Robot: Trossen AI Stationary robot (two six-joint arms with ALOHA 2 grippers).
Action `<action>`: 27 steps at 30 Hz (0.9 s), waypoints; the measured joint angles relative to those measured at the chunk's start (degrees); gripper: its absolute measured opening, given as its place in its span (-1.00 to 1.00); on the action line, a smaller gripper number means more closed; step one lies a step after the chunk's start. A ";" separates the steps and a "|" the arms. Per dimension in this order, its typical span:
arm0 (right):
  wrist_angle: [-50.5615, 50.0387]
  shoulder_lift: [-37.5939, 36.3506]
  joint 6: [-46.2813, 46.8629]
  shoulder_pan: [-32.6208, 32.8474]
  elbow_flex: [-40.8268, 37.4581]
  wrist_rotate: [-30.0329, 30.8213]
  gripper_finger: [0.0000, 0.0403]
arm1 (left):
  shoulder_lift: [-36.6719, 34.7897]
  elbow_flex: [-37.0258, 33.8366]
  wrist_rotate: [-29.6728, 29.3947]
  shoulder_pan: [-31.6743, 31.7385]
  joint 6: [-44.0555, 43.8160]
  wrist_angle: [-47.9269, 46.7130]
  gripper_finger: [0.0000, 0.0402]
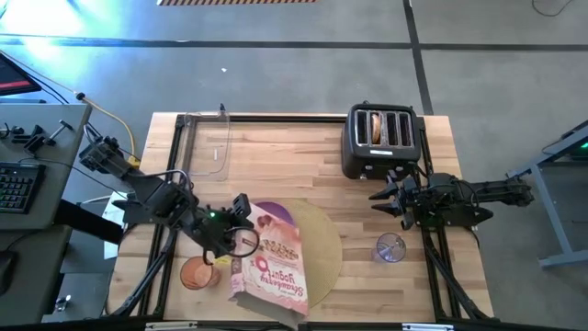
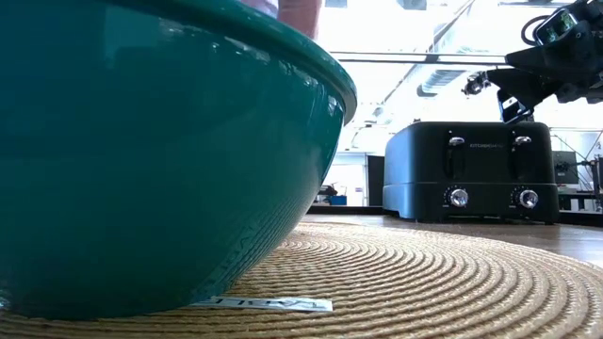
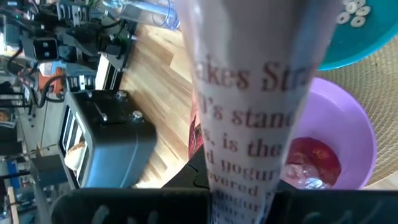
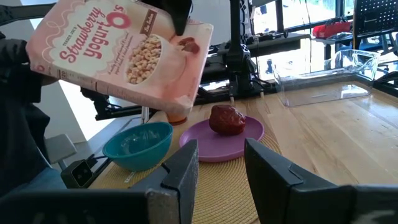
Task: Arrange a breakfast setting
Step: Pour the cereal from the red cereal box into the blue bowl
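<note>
While the left gripper (image 1: 241, 219) pinches the cereal box (image 4: 118, 51) by its edge and holds it tipped over the teal bowl (image 4: 138, 144), the pour looks to be the step in hand, and doing it well likely means keeping the open corner above the bowl's middle and tilting slowly, so the rings land inside and not on the round tan mat (image 1: 322, 241). From the table's centre, the box and bowl lie at about seven o'clock, the orange cup (image 1: 196, 273) further out the same way, the clear glass (image 1: 390, 247) at four o'clock and the black toaster (image 1: 382, 140) at one o'clock, a bagel (image 1: 375, 129) showing in one slot. The right gripper (image 1: 388, 197) waits just in front of the toaster, empty, its fingers standing partly spread. Only the left wrist view shows cereal (image 3: 349, 12) already lying in the bowl; from overhead the box hides the bowl altogether. The right wrist view shows the red fruit (image 4: 227, 119) sitting whole on the purple plate (image 4: 221, 140) beside the bowl. The table-level view adds just the bowl's wall resting on the mat. No spoon can be made out anywhere.
</note>
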 joint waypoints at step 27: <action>0.00 0.00 0.01 0.00 -0.01 -0.02 -0.43 | 0.04 -10.90 19.00 21.80 -7.86 26.56 -0.95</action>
